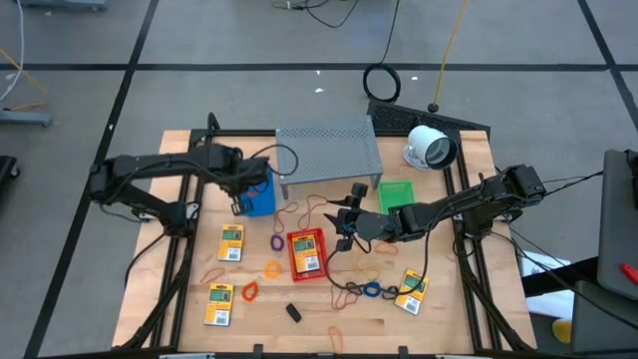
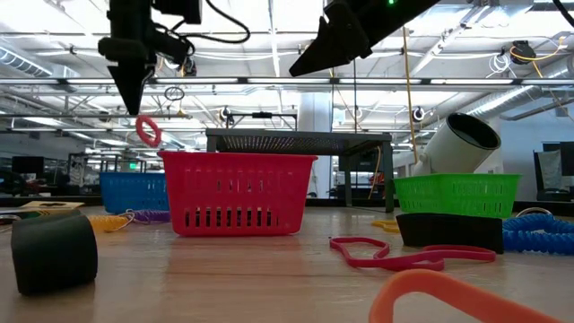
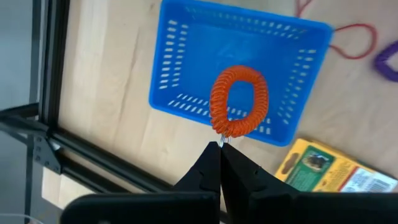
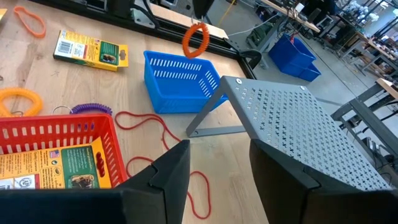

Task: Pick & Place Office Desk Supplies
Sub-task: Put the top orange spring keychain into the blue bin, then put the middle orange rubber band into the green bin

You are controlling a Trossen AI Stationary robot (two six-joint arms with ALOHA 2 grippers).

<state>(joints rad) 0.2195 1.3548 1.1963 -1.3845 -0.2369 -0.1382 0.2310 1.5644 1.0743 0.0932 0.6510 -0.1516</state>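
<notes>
Left claw (image 3: 220,152) is pinched fully closed on the small metal ring of an orange coil loop (image 3: 239,101) — the loop hangs from the tips, directly above the blue basket (image 3: 180,59), in the air, not touching it. High view puts this left of frame centre, just left of the grey perforated shelf (image 1: 329,150).

Right claw (image 4: 217,168) is parked mid-frame in the high view, above the bench (image 1: 179,179) near the red basket (image 1: 307,251), fingers spread apart, nothing between them. From its wrist camera the shelf's angled leg and a thin red band (image 4: 149,127) on the wood sit past the fingertips.

Supplies, high view:
- yellow packet with green label inside the red basket
- two more yellow packets on the bench at lower left (image 1: 231,241), and one at lower right (image 1: 412,291)
- purple coil (image 1: 276,240) and yellow-orange coil (image 1: 272,269) just left of the red basket
- red loop (image 1: 249,291) below those
- blue coil (image 1: 372,290) with thin brown bands beside it, lower centre-right
- small black piece (image 1: 294,312) near the bottom edge
- green basket (image 1: 396,194) right of the shelf, white round device (image 1: 431,148) above it — tilted, dark opening facing lower right

Low view: the orange loop dangles at upper left, well above the blue basket behind the red one.
</notes>
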